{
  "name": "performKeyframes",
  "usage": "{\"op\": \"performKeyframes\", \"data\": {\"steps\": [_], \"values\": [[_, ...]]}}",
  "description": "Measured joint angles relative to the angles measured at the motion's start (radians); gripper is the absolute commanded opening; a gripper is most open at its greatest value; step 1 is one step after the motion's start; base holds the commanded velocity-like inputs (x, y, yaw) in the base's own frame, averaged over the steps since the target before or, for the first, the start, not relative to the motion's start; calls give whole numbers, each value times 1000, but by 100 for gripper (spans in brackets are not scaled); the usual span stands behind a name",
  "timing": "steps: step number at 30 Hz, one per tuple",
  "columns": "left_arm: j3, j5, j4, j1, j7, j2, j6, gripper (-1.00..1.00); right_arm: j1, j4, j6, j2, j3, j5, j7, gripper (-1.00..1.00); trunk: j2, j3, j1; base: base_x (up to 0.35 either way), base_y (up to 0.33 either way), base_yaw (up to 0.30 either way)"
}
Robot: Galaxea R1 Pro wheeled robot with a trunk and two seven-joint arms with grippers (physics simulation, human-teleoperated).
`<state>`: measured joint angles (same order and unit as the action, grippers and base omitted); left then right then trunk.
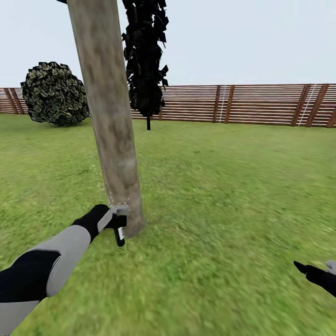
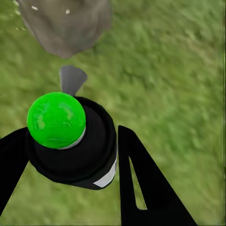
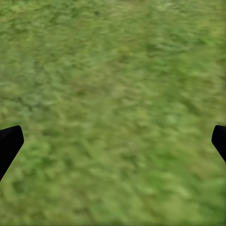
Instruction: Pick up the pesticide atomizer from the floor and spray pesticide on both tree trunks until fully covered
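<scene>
A: Head view has the left tool (image 1: 116,223) low against the foot of the pale tree trunk (image 1: 109,116), with the pesticide atomizer (image 1: 120,228) clamped in it. How would you spray this well?

B: I'd keep the nozzle facing the bark and near it, then work slowly up and around; few whitish speckles show on the trunk, so most looks uncovered.

A: And the grip?

B: Left wrist view: both fingers (image 2: 141,188) press the atomizer's black body (image 2: 75,150), green cap up. The right tool (image 3: 113,141) hangs spread wide over the lawn (image 3: 113,70), holding nothing.
</scene>
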<state>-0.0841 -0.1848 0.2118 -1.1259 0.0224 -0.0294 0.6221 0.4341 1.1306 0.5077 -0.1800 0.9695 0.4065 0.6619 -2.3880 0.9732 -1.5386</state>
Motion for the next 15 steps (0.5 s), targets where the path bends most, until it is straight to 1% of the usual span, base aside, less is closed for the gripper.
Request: {"op": "performKeyframes", "data": {"steps": [2, 3, 4, 6, 7, 9, 11, 13, 15], "values": [[0, 1, 91, -1, -1, -3, 102, -100, 0, 0, 0, 0, 0, 0, 0, 100, 0, 0, 0, 0, -1, 0], [-1, 5, 175, -3, -1, -8, 183, -100, 0, 0, 0, 0, 0, 0, 0, 100, 0, 0, 0, 0, 0, 0], [0, 3, 238, -4, -1, -13, 238, -100, 0, 1, 0, 0, 0, 0, 0, 100, 0, 0, 0, 0, 0, 0], [0, 5, 298, -5, -1, -19, 303, -100, 0, 1, 0, 0, 0, 0, 0, 100, 0, 0, 0, 0, 0, 0], [0, 11, 326, -7, -1, -28, 331, -100, 0, 1, 0, -1, 0, 0, 0, 100, 0, 0, 0, 0, 0, 0], [1, 13, 362, -17, -2, -50, 356, -100, 0, 1, 0, -1, 0, 0, 0, 100, 0, 0, 0, 0, 0, 0], [1, 13, 370, -51, -3, -66, 361, -100, 0, 1, 0, -1, 0, 0, 0, 100, 0, 0, 0, 0, 0, 0], [1, 11, 372, -83, -4, -74, 364, -100, 0, 1, 0, 0, 0, 0, 1, 100, 0, 0, 0, 0, 0, 0], [1, 9, 372, -108, -4, -75, 366, -100, 0, 2, 0, 0, 0, 0, 0, 100, 0, 0, 0, 0, 0, 0]]}}
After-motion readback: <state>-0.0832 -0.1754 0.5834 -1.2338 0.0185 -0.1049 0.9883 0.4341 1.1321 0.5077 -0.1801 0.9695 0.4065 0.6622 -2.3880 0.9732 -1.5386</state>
